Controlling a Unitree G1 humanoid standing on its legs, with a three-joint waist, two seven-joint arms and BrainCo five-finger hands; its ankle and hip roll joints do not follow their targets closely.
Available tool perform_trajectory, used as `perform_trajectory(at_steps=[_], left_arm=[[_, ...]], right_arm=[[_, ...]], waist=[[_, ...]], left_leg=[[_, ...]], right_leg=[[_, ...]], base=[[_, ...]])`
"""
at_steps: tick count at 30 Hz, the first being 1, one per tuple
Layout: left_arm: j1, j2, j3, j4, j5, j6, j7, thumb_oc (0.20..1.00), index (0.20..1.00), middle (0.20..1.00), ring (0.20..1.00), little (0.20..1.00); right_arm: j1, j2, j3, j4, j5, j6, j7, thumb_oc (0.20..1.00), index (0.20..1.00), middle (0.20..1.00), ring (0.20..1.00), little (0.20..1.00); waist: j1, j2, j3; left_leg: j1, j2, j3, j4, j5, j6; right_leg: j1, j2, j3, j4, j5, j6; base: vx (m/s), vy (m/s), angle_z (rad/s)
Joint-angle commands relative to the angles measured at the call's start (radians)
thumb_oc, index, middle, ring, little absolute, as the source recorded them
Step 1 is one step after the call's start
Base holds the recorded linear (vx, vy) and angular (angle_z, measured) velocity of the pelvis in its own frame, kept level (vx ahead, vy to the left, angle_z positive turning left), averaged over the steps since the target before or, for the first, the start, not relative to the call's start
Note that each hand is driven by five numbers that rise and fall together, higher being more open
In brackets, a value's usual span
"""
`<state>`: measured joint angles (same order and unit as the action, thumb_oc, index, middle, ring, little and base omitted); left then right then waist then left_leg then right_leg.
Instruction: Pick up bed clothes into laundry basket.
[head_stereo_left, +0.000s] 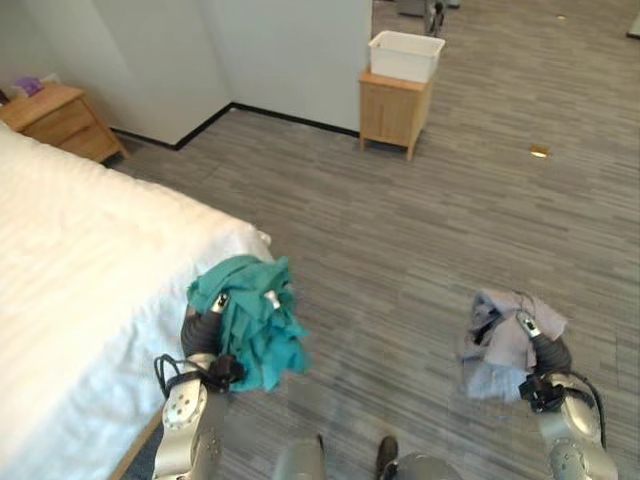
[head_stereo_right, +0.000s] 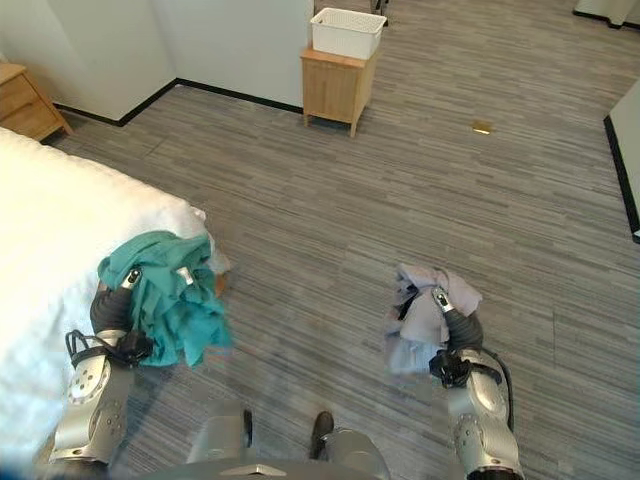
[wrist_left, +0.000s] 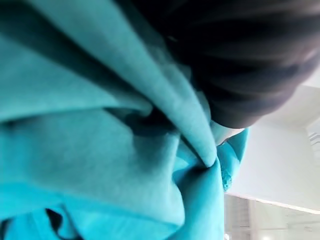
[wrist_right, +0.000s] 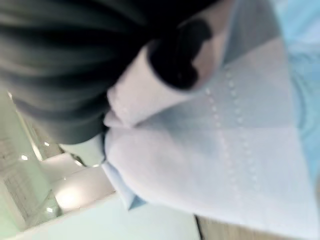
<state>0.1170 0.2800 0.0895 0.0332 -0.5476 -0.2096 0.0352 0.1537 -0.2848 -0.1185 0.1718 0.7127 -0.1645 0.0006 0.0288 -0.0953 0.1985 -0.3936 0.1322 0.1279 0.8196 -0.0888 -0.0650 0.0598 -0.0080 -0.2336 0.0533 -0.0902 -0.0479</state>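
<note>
A bunched teal garment (head_stereo_left: 255, 320) hangs in my left hand (head_stereo_left: 205, 328), whose fingers are curled into the cloth, just off the corner of the white bed (head_stereo_left: 80, 270). Up close the teal cloth (wrist_left: 115, 150) hangs beside the dark cover of that hand. My right hand (head_stereo_left: 545, 350) is shut on a crumpled pale grey-lilac garment (head_stereo_left: 505, 340), held above the floor at the right. The same pale cloth (wrist_right: 220, 150) hangs beside that hand's dark cover. A white laundry basket (head_stereo_left: 406, 54) stands on a small wooden cabinet (head_stereo_left: 395, 110) by the far wall.
A wooden nightstand (head_stereo_left: 62, 120) stands at the bed's far side, by the wall. A small yellowish object (head_stereo_left: 540, 151) lies on the grey plank floor (head_stereo_left: 400, 230) at the far right. Open floor stretches between me and the cabinet.
</note>
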Motion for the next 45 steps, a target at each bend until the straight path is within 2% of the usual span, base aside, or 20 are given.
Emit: perform_trajectory(at_steps=[1,6,8,10,14,15,16,17,19,23,28,31,32,33,34,35,38,42,44,45], left_arm=[[-0.032,0.07,0.002,-0.051,-0.033,-0.059,-0.023,0.2,0.2,0.2,0.2,0.2],[-0.025,0.06,-0.007,-0.043,-0.016,-0.062,-0.021,0.2,0.2,0.2,0.2,0.2],[-0.015,0.065,0.005,-0.045,0.012,-0.061,-0.022,0.2,0.2,0.2,0.2,0.2],[-0.01,0.063,0.005,-0.043,0.017,-0.06,-0.025,0.2,0.2,0.2,0.2,0.2],[-0.016,0.068,-0.013,-0.04,0.019,-0.055,-0.02,0.2,0.2,0.2,0.2,0.2],[-0.025,0.077,-0.027,-0.046,0.025,-0.046,-0.008,0.2,0.2,0.2,0.2,0.2],[-0.026,0.077,-0.027,-0.046,0.025,-0.046,-0.008,0.2,0.2,0.2,0.2,0.2],[-0.029,0.078,-0.038,-0.048,0.0,-0.039,-0.008,0.2,0.2,0.2,0.2,0.2],[-0.026,0.09,-0.052,-0.054,0.014,-0.027,-0.015,0.2,0.2,0.2,0.2,0.2],[-0.035,0.105,-0.06,-0.061,0.023,-0.029,-0.028,0.2,0.2,0.2,0.2,0.2],[-0.035,0.102,-0.056,-0.022,0.033,-0.041,-0.038,0.2,0.2,0.2,0.2,0.2],[-0.031,0.099,-0.045,-0.026,0.055,-0.036,-0.041,0.2,0.2,0.2,0.2,0.2],[-0.027,0.094,-0.048,-0.025,0.05,-0.037,-0.044,0.2,0.2,0.2,0.2,0.2],[-0.024,0.088,-0.06,-0.013,0.056,-0.032,-0.048,0.2,0.2,0.2,0.2,0.2],[-0.024,0.088,-0.06,-0.013,0.055,-0.032,-0.048,0.2,0.2,0.2,0.2,0.2],[-0.033,0.078,-0.056,-0.01,0.025,-0.023,-0.041,0.2,0.2,0.2,0.2,0.2],[-0.053,0.068,-0.07,-0.01,-0.015,-0.013,-0.045,0.2,0.2,0.2,0.2,0.2],[-0.061,0.053,-0.086,0.009,-0.036,-0.02,-0.043,0.2,0.2,0.2,0.2,0.2],[-0.047,0.056,-0.099,0.023,-0.019,-0.022,-0.05,0.2,0.2,0.2,0.2,0.2],[-0.039,0.056,-0.101,0.021,-0.019,-0.022,-0.054,0.2,0.2,0.2,0.2,0.2]], right_arm=[[-0.031,-0.066,0.011,-0.093,0.023,-0.075,0.008,0.2,0.2,0.2,0.2,0.2],[-0.033,-0.069,0.033,-0.087,-0.014,-0.077,0.017,0.2,0.2,0.2,0.2,0.2],[-0.046,-0.064,0.043,-0.081,-0.029,-0.066,0.034,0.2,0.2,0.2,0.2,0.2],[-0.041,-0.05,0.051,-0.089,-0.037,-0.053,0.048,0.2,0.2,0.2,0.2,0.2],[-0.053,-0.03,0.072,-0.08,-0.048,-0.051,0.045,0.2,0.2,0.2,0.2,0.2],[-0.077,-0.013,0.103,-0.071,-0.05,-0.048,0.045,0.2,0.2,0.2,0.2,0.2],[-0.078,-0.013,0.103,-0.071,-0.05,-0.048,0.045,0.2,0.2,0.2,0.2,0.2],[-0.08,0.0,0.129,-0.078,-0.06,-0.044,0.052,0.2,0.2,0.2,0.2,0.2],[-0.074,0.009,0.146,-0.071,-0.073,-0.029,0.048,0.2,0.2,0.2,0.2,0.2],[-0.046,0.021,0.136,-0.059,-0.057,-0.023,0.061,0.2,0.2,0.2,0.2,0.2],[-0.002,0.002,0.106,-0.064,-0.078,-0.014,0.057,0.2,0.2,0.2,0.2,0.2],[0.003,-0.007,0.103,-0.075,-0.076,-0.011,0.076,0.2,0.2,0.2,0.2,0.2],[-0.006,-0.007,0.113,-0.061,-0.068,-0.01,0.078,0.2,0.2,0.2,0.2,0.2],[-0.012,-0.022,0.116,-0.051,-0.067,-0.014,0.079,0.2,0.2,0.2,0.2,0.2],[-0.012,-0.022,0.117,-0.051,-0.068,-0.014,0.079,0.2,0.2,0.2,0.2,0.2],[-0.022,-0.045,0.115,-0.06,-0.027,-0.015,0.068,0.2,0.2,0.2,0.2,0.2],[-0.027,-0.064,0.097,-0.052,-0.004,-0.029,0.036,0.2,0.2,0.2,0.2,0.2],[-0.042,-0.074,0.059,-0.062,0.014,-0.051,0.018,0.2,0.2,0.2,0.2,0.2],[-0.053,-0.08,0.047,-0.071,-0.026,-0.067,0.011,0.2,0.2,0.2,0.2,0.2],[-0.064,-0.083,0.045,-0.067,-0.034,-0.065,0.008,0.2,0.2,0.2,0.2,0.2]], waist=[[0.011,0.059,-0.004],[0.067,0.083,-0.029],[0.083,0.078,-0.058],[0.096,0.062,-0.091],[0.117,0.015,-0.122],[0.124,0.003,-0.113],[0.128,0.006,-0.115],[0.113,0.037,-0.096],[0.074,0.07,-0.08],[0.005,0.096,-0.066],[-0.078,0.083,-0.069],[-0.071,0.078,-0.085],[-0.07,0.075,-0.084],[-0.076,0.073,-0.086],[-0.078,0.078,-0.089],[-0.064,0.054,-0.071],[-0.009,0.012,-0.015],[0.033,0.023,-0.024],[0.064,0.05,-0.039],[0.076,0.054,-0.048]], left_leg=[[0.099,-0.032,-0.036,-0.383,0.224,-0.007],[0.106,-0.116,-0.131,-0.81,0.308,-0.017],[0.101,-0.117,-0.08,-0.819,0.351,-0.027],[0.113,-0.121,-0.066,-0.793,0.319,0.004],[0.117,-0.151,-0.04,-0.733,0.251,0.061],[0.182,-0.175,-0.021,-0.734,0.194,0.104],[0.179,-0.171,-0.019,-0.735,0.197,0.104],[0.284,-0.17,-0.021,-0.774,0.162,0.138],[0.381,-0.164,-0.034,-0.815,0.129,0.156],[0.511,-0.154,-0.12,-0.88,0.115,0.124],[0.691,-0.091,-0.238,-0.907,0.007,0.043],[0.705,-0.064,-0.251,-0.845,0.02,0.017],[0.71,-0.047,-0.231,-0.794,0.017,0.007],[0.659,-0.024,-0.226,-0.573,0.13,-0.016],[0.657,-0.018,-0.227,-0.568,0.122,-0.015],[0.508,0.001,-0.17,-0.177,0.261,-0.031],[0.276,-0.037,-0.147,0.07,0.231,-0.008],[0.142,-0.026,-0.072,-0.223,0.2,-0.002],[0.151,-0.074,-0.07,-0.626,0.215,0.011],[0.169,-0.092,-0.095,-0.682,0.228,0.013]], right_leg=[[0.021,-0.047,0.039,-0.087,0.087,0.092],[0.151,-0.02,0.088,-0.125,0.025,0.113],[0.213,-0.014,0.124,-0.133,-0.002,0.12],[0.247,-0.04,0.13,-0.114,-0.028,0.137],[0.207,-0.115,0.138,0.051,0.046,0.18],[0.133,-0.142,0.141,0.319,0.216,0.22],[0.127,-0.138,0.146,0.319,0.219,0.219],[0.006,-0.183,0.093,0.548,0.344,0.234],[-0.085,-0.193,0.054,0.665,0.29,0.221],[-0.252,-0.142,0.063,0.456,0.176,0.182],[-0.317,-0.124,0.139,-0.111,0.287,0.261],[-0.309,-0.134,0.084,-0.062,0.289,0.259],[-0.296,-0.134,0.075,-0.036,0.304,0.245],[-0.274,-0.117,0.075,-0.002,0.286,0.205],[-0.274,-0.112,0.072,-0.001,0.28,0.207],[-0.195,-0.098,0.062,0.014,0.222,0.135],[-0.071,-0.084,0.086,-0.027,0.168,0.09],[0.036,-0.077,0.074,-0.072,0.111,0.102],[0.101,-0.054,0.085,-0.092,0.067,0.125],[0.118,-0.049,0.09,-0.094,0.06,0.128]], base=[[0.52,0.089,-0.42],[0.53,0.033,-0.35],[0.76,0.038,-0.76],[0.66,0.096,-0.49],[0.44,0.117,-0.15],[0.28,0.124,-0.33],[0.64,0.326,-0.63],[0.54,0.294,-0.49],[0.66,0.257,-0.18],[0.61,-0.058,0.69],[0.84,-0.232,1.09],[0.56,-0.226,0.94],[0.56,-0.278,0.51],[0.56,-0.278,0.17],[0.75,-0.494,-0.15],[0.52,-0.445,-0.33],[0.51,-0.426,-0.22],[0.64,-0.096,-0.27],[0.7,0.077,-0.55],[0.38,0.04,-0.55]])
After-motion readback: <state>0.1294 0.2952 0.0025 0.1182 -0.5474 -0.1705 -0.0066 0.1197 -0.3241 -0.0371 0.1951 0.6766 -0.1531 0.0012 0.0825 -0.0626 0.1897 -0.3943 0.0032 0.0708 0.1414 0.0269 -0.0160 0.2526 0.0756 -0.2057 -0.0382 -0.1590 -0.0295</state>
